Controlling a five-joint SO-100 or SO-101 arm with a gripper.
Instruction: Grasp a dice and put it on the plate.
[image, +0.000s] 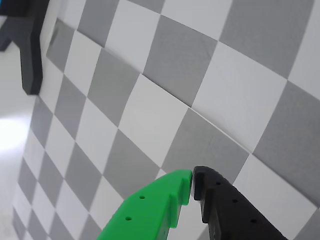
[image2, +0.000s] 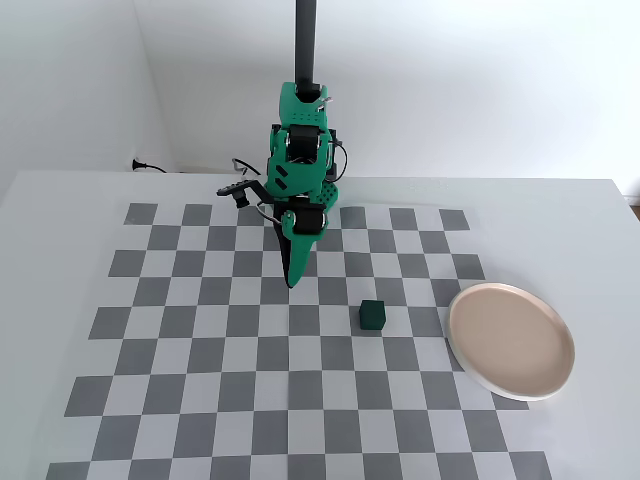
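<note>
On the checkered mat (image2: 200, 350), the dice (image2: 373, 315) sits alone on a square near the middle, just left of the plate (image2: 511, 340) but not touching it. Up and to the left of the dice in the fixed view, the green arm (image2: 300, 170) points its gripper (image2: 293, 280) down at the mat. From the wrist view, the gripper (image: 192, 182) has its 2 fingertips closed together, green against black, holding nothing.

A bare lab-like test bench: white table (image2: 60, 200), grey-and-white checkered mat (image2: 200, 350), plain white walls (image2: 480, 80).
</note>
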